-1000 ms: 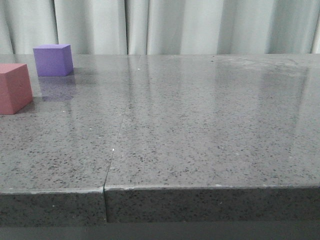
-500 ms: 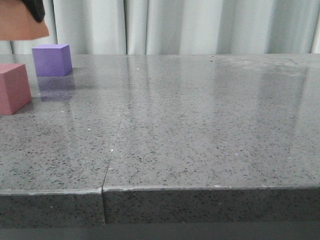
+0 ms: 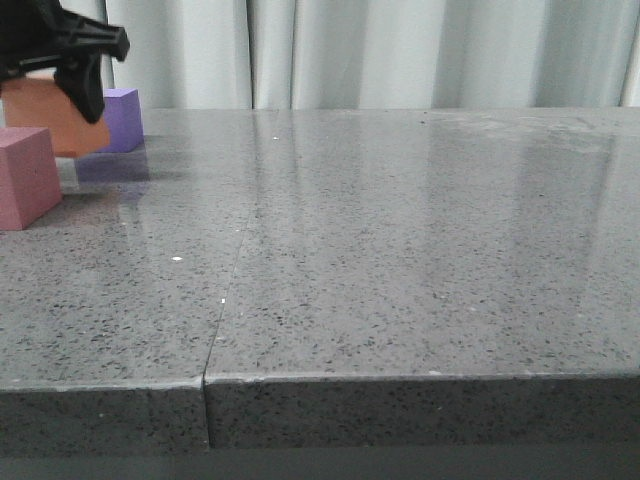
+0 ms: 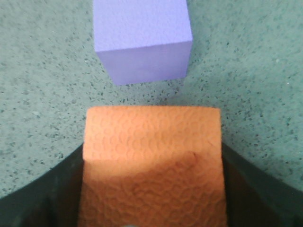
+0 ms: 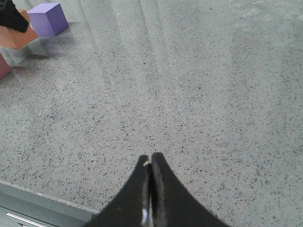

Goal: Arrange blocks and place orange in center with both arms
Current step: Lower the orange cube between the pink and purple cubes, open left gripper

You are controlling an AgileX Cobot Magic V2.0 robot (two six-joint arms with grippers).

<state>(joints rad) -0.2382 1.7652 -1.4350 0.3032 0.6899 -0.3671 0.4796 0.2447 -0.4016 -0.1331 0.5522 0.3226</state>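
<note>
My right gripper (image 5: pixel 150 163) hangs over the near, bare stretch of the grey speckled bench (image 3: pixel 400 250), its fingers pressed together on nothing. Farther off at the left edge, the pink-red cube (image 3: pixel 27 175) sits on the bench. Just beyond it my left gripper (image 3: pixel 62 45) clamps the orange cube (image 4: pixel 152 161) in the air, with the purple cube (image 4: pixel 141 38) resting on the bench right behind it.
</note>
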